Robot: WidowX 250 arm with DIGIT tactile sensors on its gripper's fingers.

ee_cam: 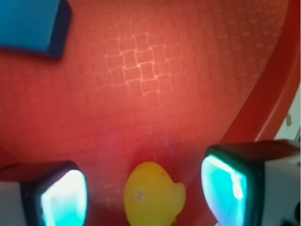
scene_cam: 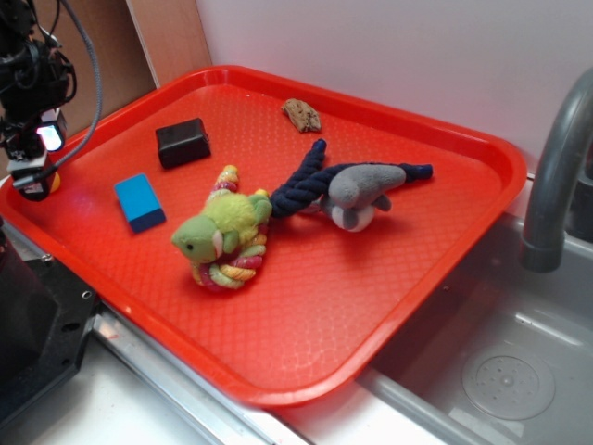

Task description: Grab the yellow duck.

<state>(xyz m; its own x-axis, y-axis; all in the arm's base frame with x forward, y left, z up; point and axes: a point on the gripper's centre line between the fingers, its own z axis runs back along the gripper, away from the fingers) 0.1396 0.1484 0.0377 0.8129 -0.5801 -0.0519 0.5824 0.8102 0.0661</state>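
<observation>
The yellow duck (ee_cam: 153,194) lies on the red tray (ee_cam: 155,94) between the two fingers (ee_cam: 63,197) of the gripper (ee_cam: 146,190), with a gap of tray showing on either side, so the jaws stand spread and hold nothing. In the wrist view its lower edge is cut off by the frame. From the exterior view only a sliver of yellow-orange (scene_cam: 54,182) shows beside the gripper (scene_cam: 35,181) at the tray's left corner, just inside the rim; the arm hides the rest.

Nearest to it is the blue block (scene_cam: 140,201), apart from the duck and not between the fingers; in the wrist view only its corner (ee_cam: 33,23) shows at the top left. Beyond that sits a black block (scene_cam: 182,142). Toward the tray's middle lies a lime-green plush animal (scene_cam: 220,232) on multicoloured rope, touching a grey plush toy (scene_cam: 357,193) with dark blue rope. At the far edge rests a small brown object (scene_cam: 302,115), too small to make out. Right of the tray are a sink (scene_cam: 500,371) and a grey faucet (scene_cam: 551,176), partly cut off
</observation>
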